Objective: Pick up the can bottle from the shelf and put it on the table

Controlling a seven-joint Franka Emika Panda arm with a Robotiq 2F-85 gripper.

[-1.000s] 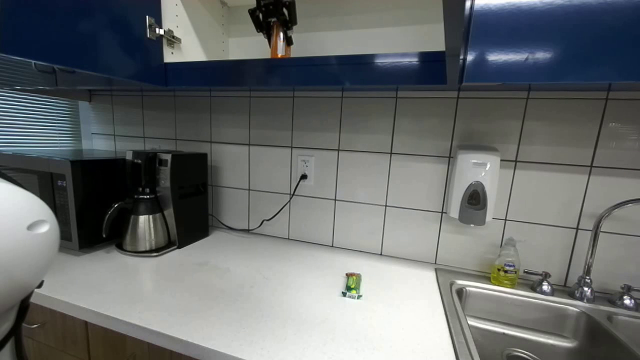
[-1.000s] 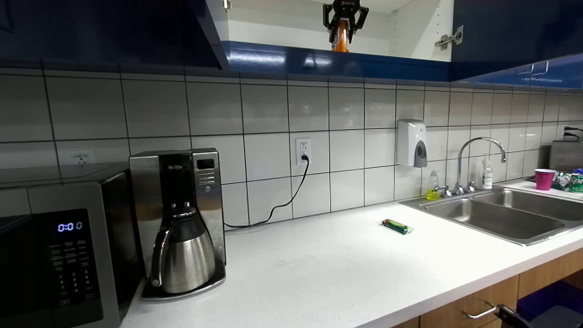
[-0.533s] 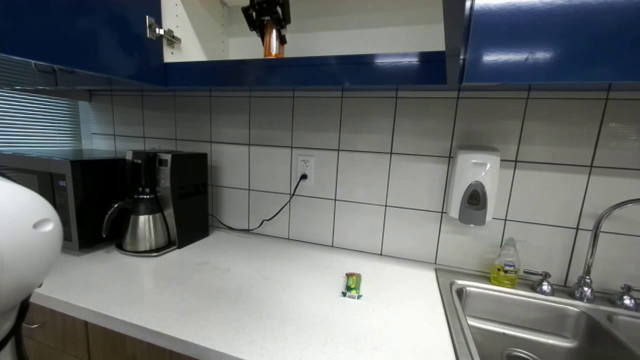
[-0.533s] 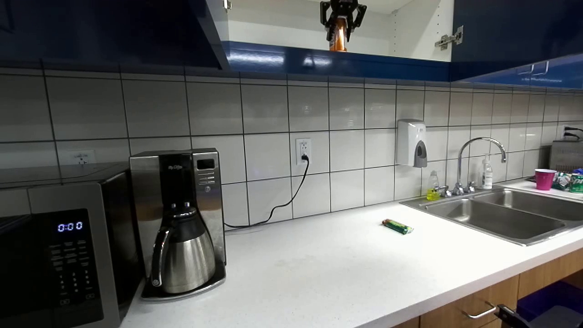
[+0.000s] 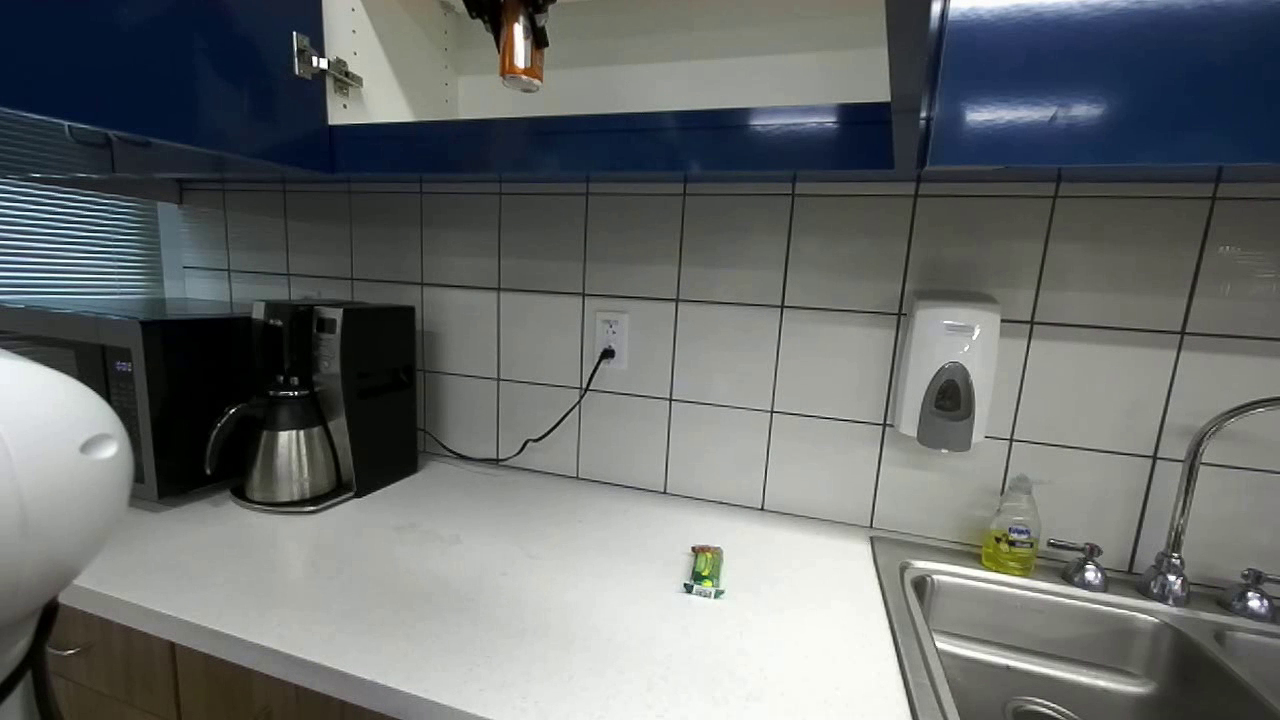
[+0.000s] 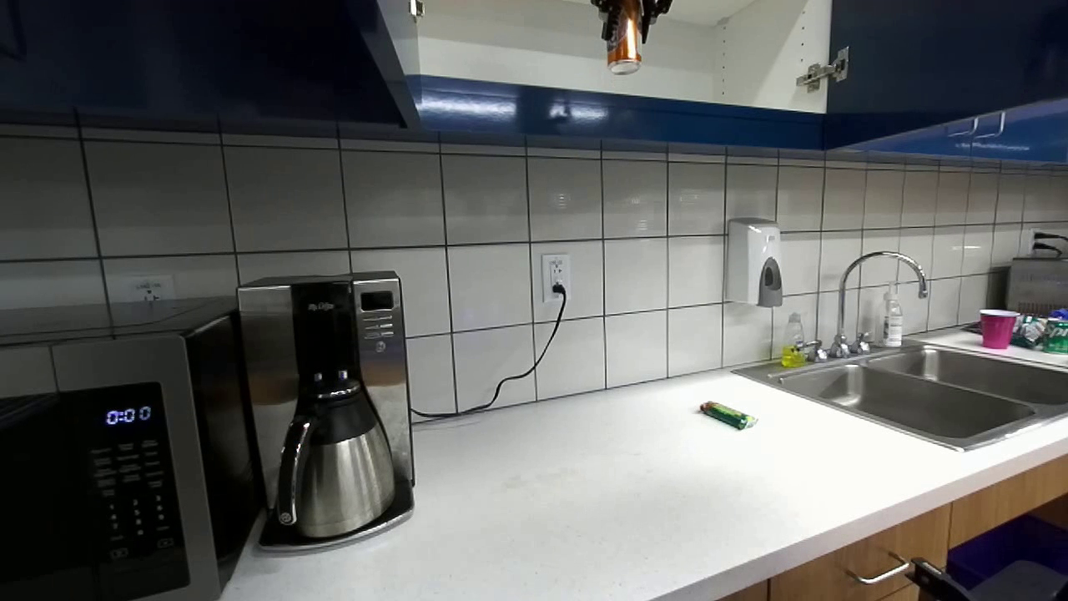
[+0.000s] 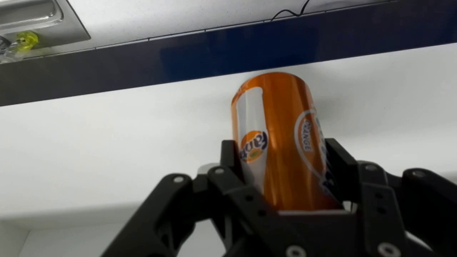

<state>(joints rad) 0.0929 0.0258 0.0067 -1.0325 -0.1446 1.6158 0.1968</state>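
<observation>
The orange Fanta can bottle (image 7: 282,107) is held between the gripper's fingers, which press its two sides in the wrist view. My gripper (image 7: 280,151) is shut on it. In both exterior views the can (image 5: 521,60) (image 6: 624,57) hangs near upright, its silver base visible above the blue front lip of the shelf. The upper gripper is cut off by the top edge in both exterior views. The shelf (image 5: 700,60) is a white open compartment; its back wall shows below the can in the exterior views. The white table (image 5: 500,600) (image 6: 584,501) lies well below.
The shelf's blue lip (image 5: 610,145) runs along its front. Open cabinet doors (image 5: 160,70) (image 6: 943,67) flank it. On the counter are a coffee maker (image 6: 350,467), a microwave (image 6: 125,484) and a green-yellow packet (image 5: 706,570). A steel sink (image 5: 1050,620) is set in.
The can has risen off the shelf floor with the gripper, so its base now shows above the lip. In an exterior view it has also shifted left. The white arm part has moved slightly right.
</observation>
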